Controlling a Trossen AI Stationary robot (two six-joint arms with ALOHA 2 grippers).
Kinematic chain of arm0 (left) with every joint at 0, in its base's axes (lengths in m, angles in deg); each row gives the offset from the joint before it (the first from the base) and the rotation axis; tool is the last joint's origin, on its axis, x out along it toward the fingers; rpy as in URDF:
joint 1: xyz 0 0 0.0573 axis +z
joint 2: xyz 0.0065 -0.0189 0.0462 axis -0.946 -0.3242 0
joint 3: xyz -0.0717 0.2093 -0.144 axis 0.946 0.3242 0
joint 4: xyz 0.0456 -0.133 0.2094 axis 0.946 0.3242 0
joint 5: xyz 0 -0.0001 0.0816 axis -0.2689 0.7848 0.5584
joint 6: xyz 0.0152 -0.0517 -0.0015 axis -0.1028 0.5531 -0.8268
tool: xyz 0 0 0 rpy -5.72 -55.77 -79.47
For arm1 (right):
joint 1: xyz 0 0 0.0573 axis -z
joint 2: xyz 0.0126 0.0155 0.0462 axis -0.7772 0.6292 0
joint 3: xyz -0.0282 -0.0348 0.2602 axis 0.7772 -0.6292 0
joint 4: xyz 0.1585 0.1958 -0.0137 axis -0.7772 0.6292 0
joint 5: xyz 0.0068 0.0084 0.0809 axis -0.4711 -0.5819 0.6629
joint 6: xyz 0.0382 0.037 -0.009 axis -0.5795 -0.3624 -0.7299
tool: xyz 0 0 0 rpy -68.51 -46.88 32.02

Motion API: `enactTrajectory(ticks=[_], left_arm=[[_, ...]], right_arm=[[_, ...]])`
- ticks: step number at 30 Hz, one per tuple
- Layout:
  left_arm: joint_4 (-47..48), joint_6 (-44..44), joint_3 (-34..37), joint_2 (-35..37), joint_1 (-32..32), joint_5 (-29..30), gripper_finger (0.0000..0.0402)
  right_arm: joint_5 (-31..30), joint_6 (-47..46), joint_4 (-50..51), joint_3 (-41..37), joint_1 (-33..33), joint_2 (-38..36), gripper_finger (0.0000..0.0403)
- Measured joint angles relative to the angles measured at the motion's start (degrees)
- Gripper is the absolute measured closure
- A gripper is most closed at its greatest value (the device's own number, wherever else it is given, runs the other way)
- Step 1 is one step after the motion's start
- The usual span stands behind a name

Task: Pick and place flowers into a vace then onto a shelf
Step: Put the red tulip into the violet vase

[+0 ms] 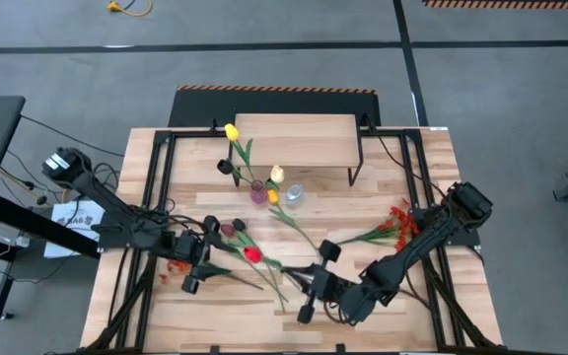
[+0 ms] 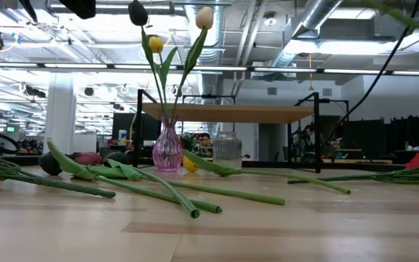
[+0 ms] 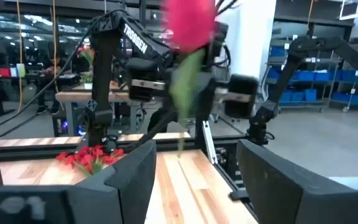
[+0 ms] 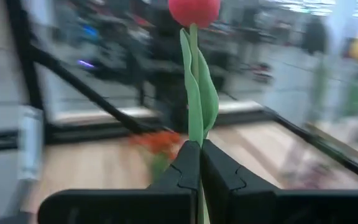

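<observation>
My right gripper (image 4: 199, 144) is shut on a red tulip (image 4: 194, 9), which it holds up over the table's near middle (image 1: 252, 254). My left gripper (image 3: 194, 155) stands open just left of the tulip, facing it (image 3: 190, 25), with nothing between its fingers. A pink glass vase (image 1: 257, 192) in front of the shelf (image 1: 294, 141) holds yellow (image 2: 156, 44), cream (image 2: 204, 17) and dark (image 2: 137, 12) tulips upright. Maroon tulips (image 1: 230, 229) and orange-red sprays (image 1: 397, 222) lie flat on the table. My right gripper pinches the red tulip's green stem (image 4: 196, 134) between its two shut fingers, below the leaves. The fingers come about level from the table's right, and the stem runs on ahead of them. The tulip is lifted clear, its head pointing toward my left gripper.
A clear glass (image 1: 294, 194) stands right beside the vase. A yellow-orange tulip (image 1: 272, 197) and long stems (image 2: 158, 191) lie across the middle of the table. More orange-red sprays (image 1: 176, 264) lie under my left arm. Black frame bars (image 1: 417, 187) run along the table's sides.
</observation>
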Motion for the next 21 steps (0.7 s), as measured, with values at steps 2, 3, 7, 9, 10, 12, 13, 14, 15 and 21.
enactTrajectory(ticks=[2, 3, 7, 9, 10, 12, 13, 14, 15, 21], left_arm=[[-0.67, 0.02, -0.02, -0.69, 0.54, 0.01, 0.0188], [-0.69, 0.02, -0.02, -1.02, 0.79, -0.01, 0.0188], [-2.15, 0.38, -0.04, -1.54, 1.42, -0.01, 0.0188], [-2.88, 0.44, -0.05, -1.86, 1.43, -0.05, 0.0188], [-2.92, 0.44, -0.07, -2.0, 1.4, -0.05, 0.0188], [-3.1, 0.48, -0.04, -2.24, 1.4, -0.52, 0.0188], [-3.27, 0.61, -0.06, -2.34, 1.43, -0.96, 0.0188], [-3.23, 0.61, -0.07, -2.38, 1.53, -0.99, 0.0188], [-3.22, 0.61, -0.07, -2.39, 1.57, -1.05, 0.0188], [-3.44, 0.59, -0.06, -2.39, 1.64, -1.08, 0.0188]], right_arm=[[4.96, 3.47, -5.5, 0.14, 0.95, 1.34, 0.0403], [6.43, 5.96, -7.48, -0.11, 1.05, 1.83, 0.0403], [14.34, 10.93, -15.89, 0.05, 2.99, 3.68, 0.0403], [17.9, 11.36, -17.36, 0.03, 4.16, 4.47, 0.0403], [19.24, 11.4, -17.4, -0.03, 4.74, 4.71, 0.0403], [21.31, 11.6, -18.81, -0.03, 6.01, 5.35, 0.0403], [22.2, 11.8, -19.52, -0.03, 6.66, 5.39, 0.0403], [23.12, 11.83, -20.11, -0.03, 7.34, 5.39, 0.0403], [24.48, 11.8, -20.58, -0.03, 8.06, 5.39, 0.0403], [31.33, 8.73, -21.36, -0.03, 12.75, 5.39, 0.0403]])
